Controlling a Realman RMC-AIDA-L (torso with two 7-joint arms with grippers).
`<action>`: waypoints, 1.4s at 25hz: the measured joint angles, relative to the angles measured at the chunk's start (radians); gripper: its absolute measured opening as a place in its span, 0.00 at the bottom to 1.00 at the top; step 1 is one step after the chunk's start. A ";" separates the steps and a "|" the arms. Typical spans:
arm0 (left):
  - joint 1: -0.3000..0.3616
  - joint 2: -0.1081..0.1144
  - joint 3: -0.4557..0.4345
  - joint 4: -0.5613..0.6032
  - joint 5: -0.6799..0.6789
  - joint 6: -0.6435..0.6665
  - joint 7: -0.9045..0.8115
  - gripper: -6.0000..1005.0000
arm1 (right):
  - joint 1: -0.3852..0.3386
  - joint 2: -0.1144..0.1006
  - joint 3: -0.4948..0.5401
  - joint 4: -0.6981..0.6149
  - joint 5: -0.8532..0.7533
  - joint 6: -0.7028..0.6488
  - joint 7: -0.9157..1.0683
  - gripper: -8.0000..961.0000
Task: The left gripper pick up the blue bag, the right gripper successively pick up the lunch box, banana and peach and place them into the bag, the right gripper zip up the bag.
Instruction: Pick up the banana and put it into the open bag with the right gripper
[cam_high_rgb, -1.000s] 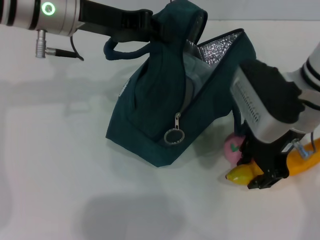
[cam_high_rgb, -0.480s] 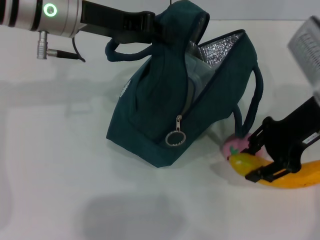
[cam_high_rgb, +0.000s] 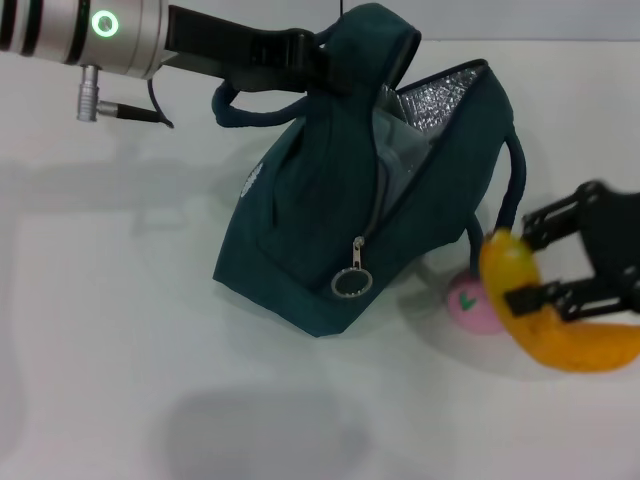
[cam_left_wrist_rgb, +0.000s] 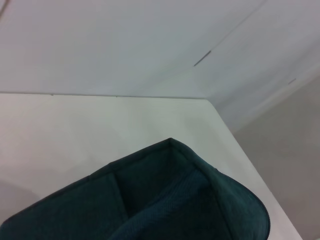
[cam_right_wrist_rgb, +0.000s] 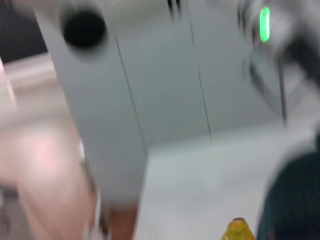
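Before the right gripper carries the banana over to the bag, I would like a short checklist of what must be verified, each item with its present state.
1. The right gripper is closed on the banana: ok, fingers sit on both sides and the fruit is off the table.
2. The left gripper holds the blue bag by its top: ok.
3. Bag mouth open for loading: ok, the silver lining shows and the zipper pull hangs low.
4. Lunch box already inside: cannot tell, only a pale shape shows in the opening.
5. The peach stays out of the path: ok, it rests on the table beside the bag.
6. Grip is firm enough to travel: cannot tell.
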 joint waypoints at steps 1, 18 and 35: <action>-0.001 0.001 0.003 0.000 -0.001 0.002 -0.001 0.05 | -0.007 -0.010 0.032 0.041 0.058 -0.023 -0.027 0.47; -0.027 0.013 0.005 0.002 -0.002 0.048 -0.009 0.05 | -0.123 0.031 0.020 0.277 0.630 -0.019 -0.711 0.47; -0.016 0.005 0.005 0.000 -0.001 0.051 -0.037 0.05 | -0.152 0.026 -0.374 0.002 0.548 0.517 -0.899 0.47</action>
